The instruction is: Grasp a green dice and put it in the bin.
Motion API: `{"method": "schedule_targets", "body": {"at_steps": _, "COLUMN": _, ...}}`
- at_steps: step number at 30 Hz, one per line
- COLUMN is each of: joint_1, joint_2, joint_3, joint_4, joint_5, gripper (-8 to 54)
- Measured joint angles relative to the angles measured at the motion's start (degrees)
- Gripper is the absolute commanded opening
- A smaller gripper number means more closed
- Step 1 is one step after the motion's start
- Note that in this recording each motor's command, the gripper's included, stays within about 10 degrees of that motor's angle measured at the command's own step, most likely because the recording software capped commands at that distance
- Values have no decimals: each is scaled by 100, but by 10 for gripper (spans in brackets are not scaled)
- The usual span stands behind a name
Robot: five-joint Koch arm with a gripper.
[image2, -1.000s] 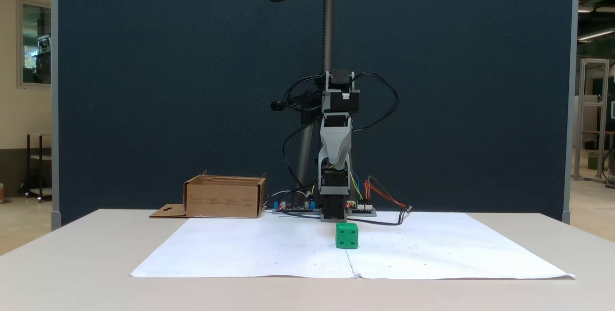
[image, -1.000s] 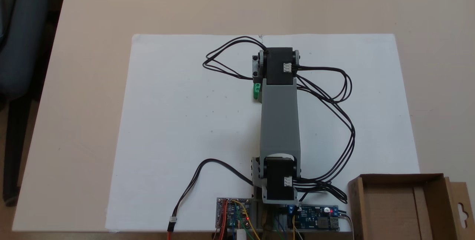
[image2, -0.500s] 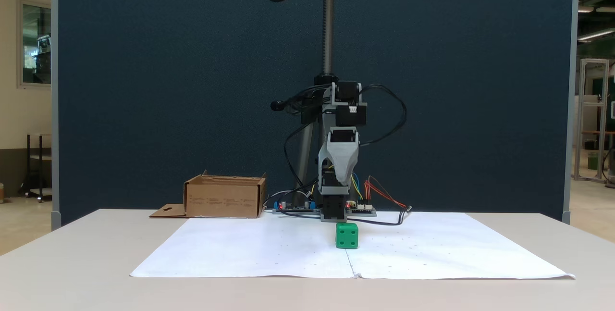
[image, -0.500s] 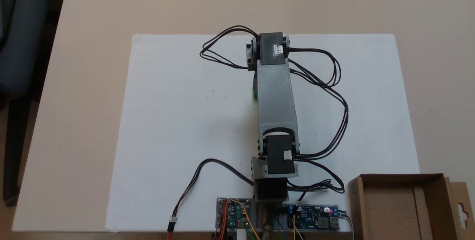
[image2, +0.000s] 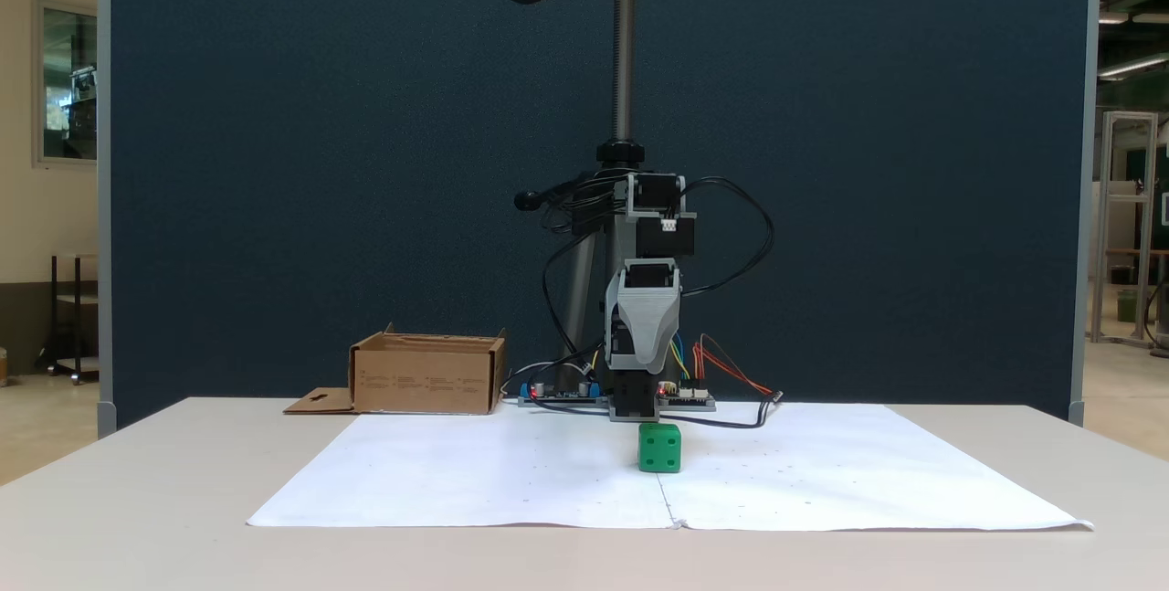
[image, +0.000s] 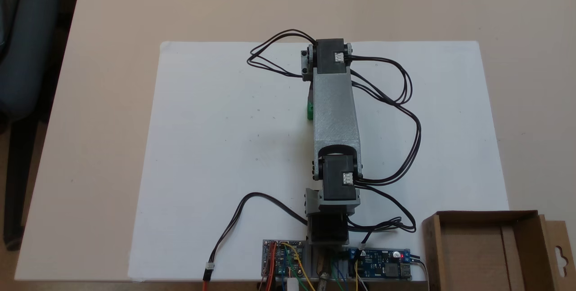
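Fixed view from above. The arm [image: 335, 111] reaches farther from its base than a second ago: its elbow motor now sits higher over the white paper sheet [image: 216, 147], and its far motor lies near the sheet's top edge. The green dice [image: 310, 110] has not moved; here it appears as a narrow bright green sliver at the left edge of the grey link, the rest hidden beneath the arm. The gripper is hidden under the arm, so whether its jaws are apart or together cannot be told. The bin [image: 488, 250], a brown cardboard box with low walls and a slotted flap on its right, stands at the lower right corner, well apart from the dice; its visible floor is bare.

Fixed view from the front. The arm [image2: 644, 317] is folded lower than a second ago, its grey link pointing down above and behind the green dice [image2: 659, 448]. The dice rests on the paper sheet [image2: 822, 481], a small cube with recessed round pips, untouched. The bin [image2: 427, 376] stands at left, beside the circuit boards [image2: 557, 393]; its interior is hidden by its walls.
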Motion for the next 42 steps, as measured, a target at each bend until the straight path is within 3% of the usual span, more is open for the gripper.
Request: {"method": "schedule_targets", "body": {"at_steps": 42, "joint_1": 123, "joint_2": -105, "joint_3": 1143, "joint_4": -844, "joint_5": -536, "gripper": 458}}
